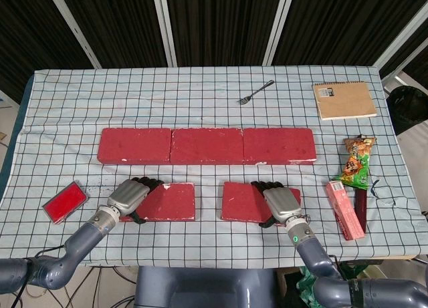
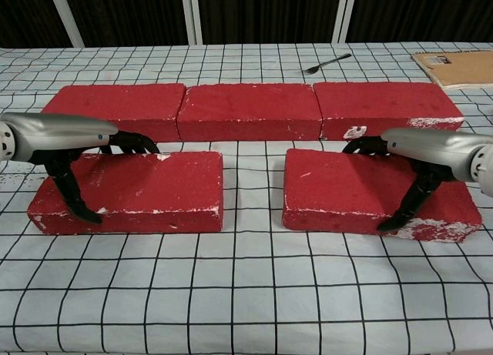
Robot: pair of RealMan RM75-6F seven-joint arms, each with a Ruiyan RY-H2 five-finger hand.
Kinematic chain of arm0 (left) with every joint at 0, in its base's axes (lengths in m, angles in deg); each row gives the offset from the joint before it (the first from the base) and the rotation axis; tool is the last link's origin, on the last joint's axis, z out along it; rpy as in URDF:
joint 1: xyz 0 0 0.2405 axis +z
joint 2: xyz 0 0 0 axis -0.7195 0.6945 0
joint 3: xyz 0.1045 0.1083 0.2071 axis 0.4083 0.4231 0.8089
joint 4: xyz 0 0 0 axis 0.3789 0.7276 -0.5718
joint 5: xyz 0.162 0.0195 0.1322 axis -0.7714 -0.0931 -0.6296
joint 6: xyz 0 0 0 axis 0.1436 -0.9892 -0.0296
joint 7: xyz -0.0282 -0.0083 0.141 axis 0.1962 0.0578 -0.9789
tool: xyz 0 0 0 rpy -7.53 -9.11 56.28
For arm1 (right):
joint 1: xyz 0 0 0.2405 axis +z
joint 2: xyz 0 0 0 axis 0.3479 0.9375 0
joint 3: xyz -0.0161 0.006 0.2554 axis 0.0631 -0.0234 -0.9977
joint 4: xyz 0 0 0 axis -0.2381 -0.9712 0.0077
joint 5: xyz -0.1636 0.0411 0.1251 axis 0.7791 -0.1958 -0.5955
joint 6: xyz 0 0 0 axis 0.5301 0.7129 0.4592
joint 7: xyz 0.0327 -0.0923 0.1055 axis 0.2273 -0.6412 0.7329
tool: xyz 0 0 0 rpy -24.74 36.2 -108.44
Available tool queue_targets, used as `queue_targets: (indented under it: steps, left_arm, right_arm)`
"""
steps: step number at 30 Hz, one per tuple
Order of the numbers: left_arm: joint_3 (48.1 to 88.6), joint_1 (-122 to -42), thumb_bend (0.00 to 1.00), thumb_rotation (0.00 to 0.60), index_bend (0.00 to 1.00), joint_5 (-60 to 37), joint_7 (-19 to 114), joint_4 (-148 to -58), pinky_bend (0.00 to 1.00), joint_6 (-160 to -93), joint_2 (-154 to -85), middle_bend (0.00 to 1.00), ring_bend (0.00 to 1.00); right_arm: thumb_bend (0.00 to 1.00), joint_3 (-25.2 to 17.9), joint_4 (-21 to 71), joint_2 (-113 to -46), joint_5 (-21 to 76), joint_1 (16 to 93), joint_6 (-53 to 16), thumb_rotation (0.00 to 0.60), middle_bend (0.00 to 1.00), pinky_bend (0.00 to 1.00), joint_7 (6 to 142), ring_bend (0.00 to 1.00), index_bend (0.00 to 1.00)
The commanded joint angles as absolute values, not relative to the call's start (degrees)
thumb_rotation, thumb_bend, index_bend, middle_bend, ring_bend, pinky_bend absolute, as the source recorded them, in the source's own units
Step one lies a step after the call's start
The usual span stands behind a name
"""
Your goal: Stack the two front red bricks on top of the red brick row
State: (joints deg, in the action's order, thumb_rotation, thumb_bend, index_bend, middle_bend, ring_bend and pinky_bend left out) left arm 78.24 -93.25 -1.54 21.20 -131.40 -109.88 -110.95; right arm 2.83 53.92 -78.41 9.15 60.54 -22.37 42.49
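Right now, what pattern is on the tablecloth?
The tablecloth is white with a dark grid of squares, best seen in the head view.

head view looks down from above; chest view low, close; both share the bricks (image 1: 206,145).

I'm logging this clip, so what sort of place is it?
Probably a robot lab test bench: a table under a black-gridded white cloth, staged props like flat red foam-like bricks in a row, a metal fork and a brown spiral notebook, with dark slatted panels behind.
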Motion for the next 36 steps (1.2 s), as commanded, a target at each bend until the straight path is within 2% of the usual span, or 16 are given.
queue_targets:
  steps: [1, 26, 36]
  left_arm:
    - [78.24, -93.22, 0.24, 0.6, 0.18, -1.77, 21.44, -131.28, 0.37, -109.88, -111.03, 0.23, 0.16]
    - [78.81, -93.76, 0.24, 0.6, 0.18, -1.84, 20.95, -131.91, 0.37, -109.96, -109.99, 0.23, 0.18]
    - [77.68, -93.62, 0.24, 0.6, 0.17, -2.08, 22.83, -134.19, 0.36, -110.47, -107.42, 0.22, 0.18]
  right_arm:
    - [0.02, 2.84, 53.93, -78.4, 9.2, 60.51, -22.34, 0.6, 0.19, 0.15, 42.54, 0.17, 0.18]
    - [0.02, 2.62, 54.22, -77.95, 9.0, 60.51, -22.31, 0.6, 0.19, 0.15, 42.5, 0.17, 0.18]
    - [0.02, 2.43, 55.84, -76.8, 10.19, 60.57, -21.71, 0.6, 0.19, 0.15, 42.19, 0.17, 0.18]
